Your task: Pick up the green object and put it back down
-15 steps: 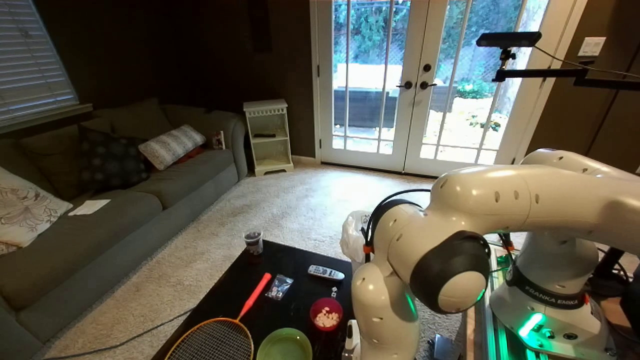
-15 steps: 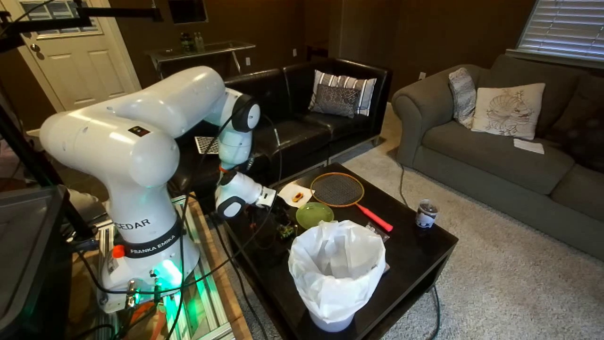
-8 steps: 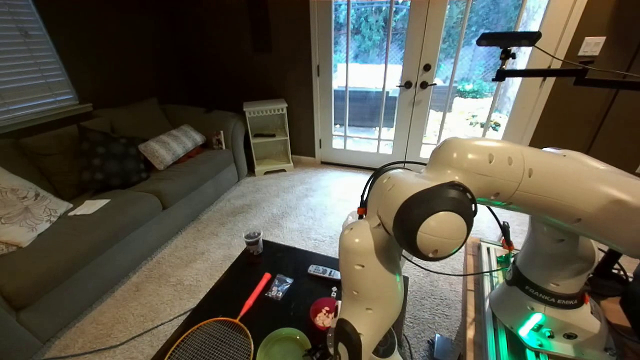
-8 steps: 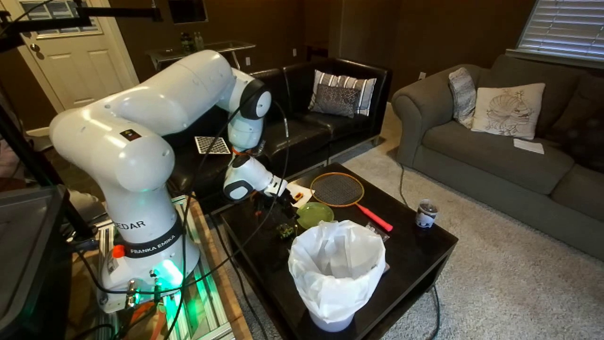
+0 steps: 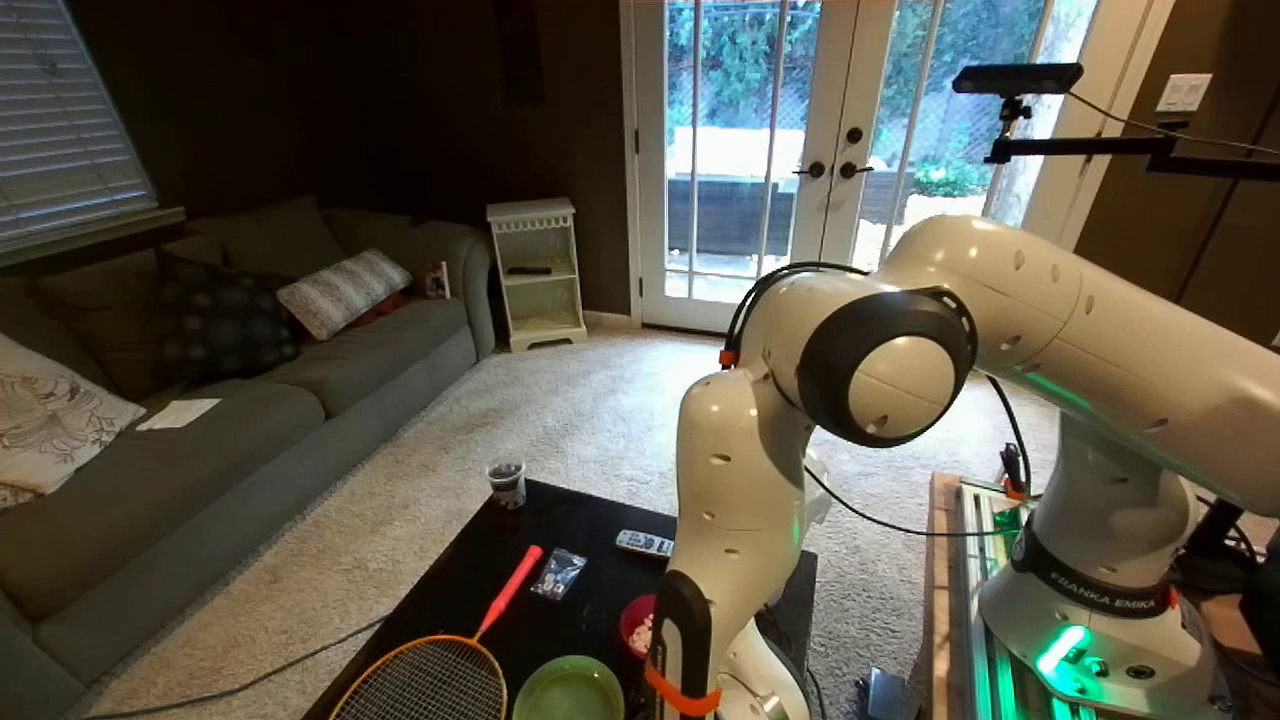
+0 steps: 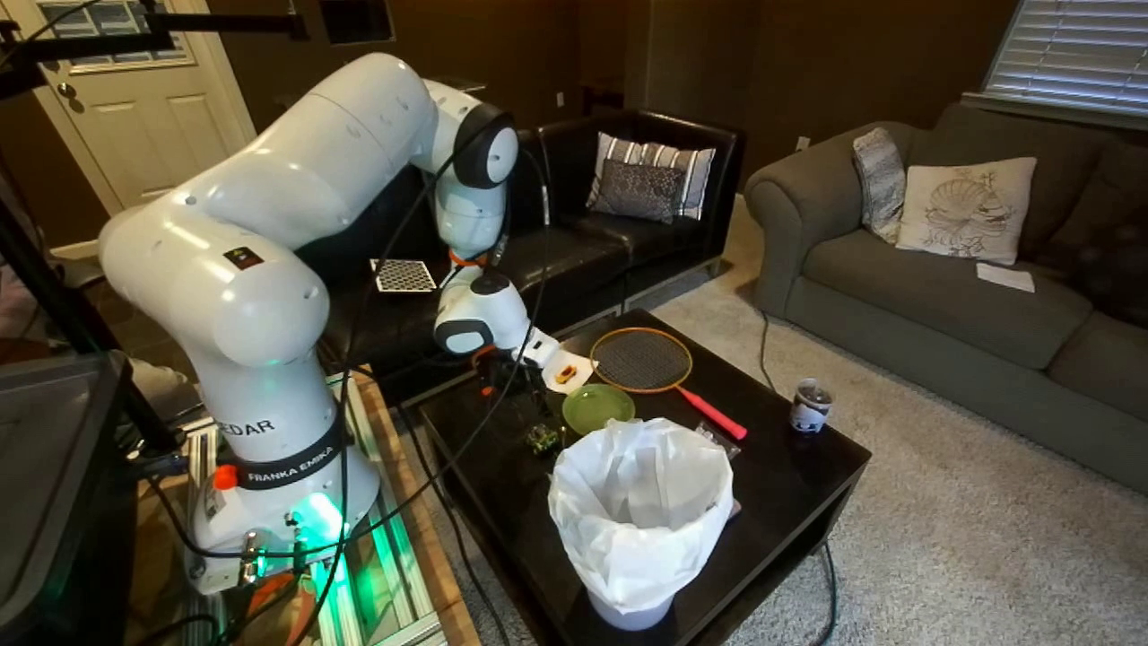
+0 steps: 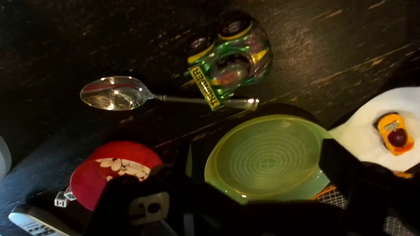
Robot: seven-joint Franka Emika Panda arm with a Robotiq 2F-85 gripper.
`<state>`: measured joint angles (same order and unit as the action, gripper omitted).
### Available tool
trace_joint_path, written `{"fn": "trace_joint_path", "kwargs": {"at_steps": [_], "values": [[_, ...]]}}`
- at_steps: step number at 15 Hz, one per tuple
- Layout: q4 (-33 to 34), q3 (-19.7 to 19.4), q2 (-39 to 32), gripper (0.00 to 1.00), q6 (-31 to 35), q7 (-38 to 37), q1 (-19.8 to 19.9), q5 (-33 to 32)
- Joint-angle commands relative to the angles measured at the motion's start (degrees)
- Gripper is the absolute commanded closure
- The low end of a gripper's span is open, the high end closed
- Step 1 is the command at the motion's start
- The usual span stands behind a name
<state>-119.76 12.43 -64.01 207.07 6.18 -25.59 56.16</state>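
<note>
The surface (image 6: 780,475) is dark wood, scuffed in the wrist view, and stands on pale carpet (image 5: 590,400). In an exterior view a grey sofa (image 5: 400,365) fills the left of the frame, a white shelf (image 5: 540,298) stands at upper middle and glass doors (image 5: 832,230) let in daylight at upper right. A black sofa (image 6: 574,260) crosses the upper middle of an exterior view.

Two things on the surface are green, and I cannot tell which the task means: a toy (image 7: 228,54) lettered THUNDER, upper middle of the wrist view, and a plate (image 7: 267,164), below it. The pincer (image 7: 257,146) is released, its jaws wide apart and framing the plate in that view; whether either touches the rim I cannot tell.

A bin (image 6: 646,529) blocks part of the surface, lower middle of an exterior view. In an exterior view the arm (image 5: 740,480) covers part of the red bowl (image 7: 88,178), while plate and racket (image 5: 430,690) run off the bottom edge. In the wrist view the remote (image 7: 32,226) is cut off at lower left, and only scraps of racket mesh show at lower right.
</note>
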Motion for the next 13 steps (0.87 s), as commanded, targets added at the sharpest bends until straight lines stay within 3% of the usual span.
{"fn": "trace_joint_path", "kwargs": {"at_steps": [1, 6, 7, 13], "values": [[-4.33, -0.92, 4.63, 0.0, -6.99, 3.17, -0.72, 1.86], [-6.06, -4.17, 6.24, 0.0, -12.01, 3.61, -3.88, 2.19], [-5.26, -4.17, 4.11, 0.0, -10.12, -3.54, -2.55, -5.37], [-5.5, -5.07, 3.84, 0.0, -10.13, -6.67, -2.75, -8.57]]}}
